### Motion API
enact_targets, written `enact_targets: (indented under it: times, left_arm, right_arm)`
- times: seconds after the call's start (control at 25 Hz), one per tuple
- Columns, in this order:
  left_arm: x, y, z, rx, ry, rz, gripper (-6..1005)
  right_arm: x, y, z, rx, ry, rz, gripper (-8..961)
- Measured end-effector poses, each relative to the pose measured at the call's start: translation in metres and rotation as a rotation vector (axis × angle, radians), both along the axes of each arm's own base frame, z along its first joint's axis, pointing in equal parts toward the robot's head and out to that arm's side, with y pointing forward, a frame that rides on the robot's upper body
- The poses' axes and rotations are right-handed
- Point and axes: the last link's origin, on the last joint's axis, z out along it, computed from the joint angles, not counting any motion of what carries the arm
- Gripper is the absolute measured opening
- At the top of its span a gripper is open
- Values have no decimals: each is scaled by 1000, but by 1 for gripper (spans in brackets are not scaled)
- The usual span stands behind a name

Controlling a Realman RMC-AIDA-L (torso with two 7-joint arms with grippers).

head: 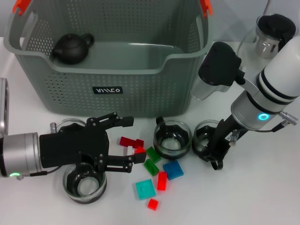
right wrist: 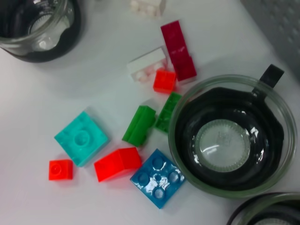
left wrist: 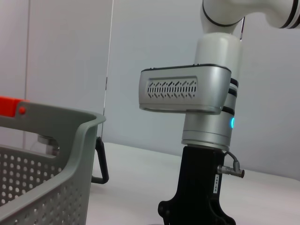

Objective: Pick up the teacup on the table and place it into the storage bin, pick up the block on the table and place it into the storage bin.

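Two grippers low, right gripper (head: 216, 159) at teacup (head: 206, 135), seemingly.

Both arms are seen low over the bench, each tool pointed inward.

The left tool (head: 129, 140) is reached in from the left, held level, its two black fingers (head: 123, 122) spread wide apart. The right tool (head: 214, 158) is angled steeply down from a white forearm with a lit ring at the wrist; the state of its tips cannot be made out.
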Motion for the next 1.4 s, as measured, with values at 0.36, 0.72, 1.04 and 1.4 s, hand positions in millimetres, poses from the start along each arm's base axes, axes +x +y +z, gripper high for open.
enact_targets:
  times: [0.36,0.72,1.04,1.4]
  left_arm:
    - [-1,0,0,2,2,2,949]
    - [-1,-1,0,1,0,3,949]
    - [0,-2,0,-4,-5,-1,949]
    - [0,-2,0,-3,-4,-1,949]
  right_arm:
    - [0,-1,5,10,13,6,65]
    - [1,-8,15,12,48,-8,64]
    - [-1,-23,36,-4,128,-56,60]
    - [-33,-32,68,-30,260,-48,57]
